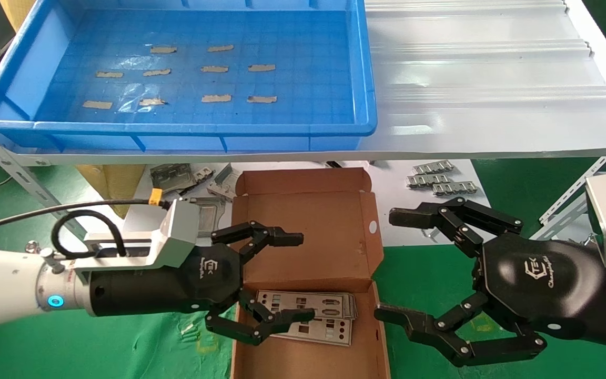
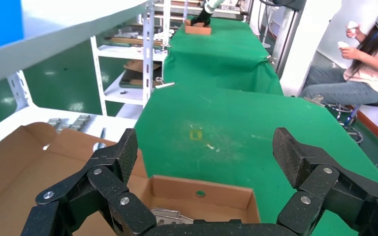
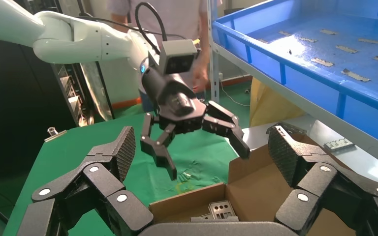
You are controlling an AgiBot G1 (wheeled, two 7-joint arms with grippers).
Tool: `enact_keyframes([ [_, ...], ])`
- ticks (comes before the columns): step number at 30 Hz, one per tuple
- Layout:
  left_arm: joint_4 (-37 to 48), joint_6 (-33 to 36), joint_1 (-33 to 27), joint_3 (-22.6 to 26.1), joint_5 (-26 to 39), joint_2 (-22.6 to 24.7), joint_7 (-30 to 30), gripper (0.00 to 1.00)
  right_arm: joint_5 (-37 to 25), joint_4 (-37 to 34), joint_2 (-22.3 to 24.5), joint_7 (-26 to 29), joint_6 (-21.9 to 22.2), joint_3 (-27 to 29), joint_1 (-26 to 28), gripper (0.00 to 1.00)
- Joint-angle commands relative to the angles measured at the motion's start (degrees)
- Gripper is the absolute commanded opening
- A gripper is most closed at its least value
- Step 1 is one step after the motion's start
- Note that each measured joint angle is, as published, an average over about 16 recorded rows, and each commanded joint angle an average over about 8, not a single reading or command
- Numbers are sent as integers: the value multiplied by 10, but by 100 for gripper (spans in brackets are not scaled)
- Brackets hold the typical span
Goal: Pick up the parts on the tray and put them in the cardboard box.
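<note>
A big blue tray [image 1: 366, 79] sits on a white shelf [image 1: 492, 79] at the far side. Its floor has little squares on it and short bits of tan tape [image 1: 215, 69]. I see no metal plates in the tray.

Lower down and nearer is a table with a green cloth [image 1: 98, 347] on it. The cardboard box [image 1: 308, 221] lies open on this table, in the middle, with its flap lid folded back toward the shelf. The parts [image 1: 311, 313] are in the near end of the box. They are flat silver plates with small holes, stacked on top of each other.

The left gripper [image 1: 299, 276] hangs over the box, right above the plates. Its black fingers are spread wide and hold nothing. The right gripper [image 1: 390, 266] is just to the right of the box, over the green cloth. Its fingers are spread wide too, with nothing between them.

Under the shelf, behind the box, some grey metal brackets [image 1: 187, 179] lie to the left. Small silver strips [image 1: 440, 176] lie to the right on a white sheet.

Far off in the room there is another long green table [image 2: 216, 54]. A person in jeans [image 2: 354, 69] sits beside it.
</note>
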Motion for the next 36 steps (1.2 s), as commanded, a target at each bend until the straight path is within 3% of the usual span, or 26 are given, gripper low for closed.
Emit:
enact_keyframes([
  [1, -16, -1, 7, -8, -4, -10, -9, 100, 0, 0, 0, 0, 0, 0, 0, 100],
  [36, -304, -27, 127, -157, -73, -186, -175, 100, 0, 0, 0, 0, 0, 0, 0, 100],
])
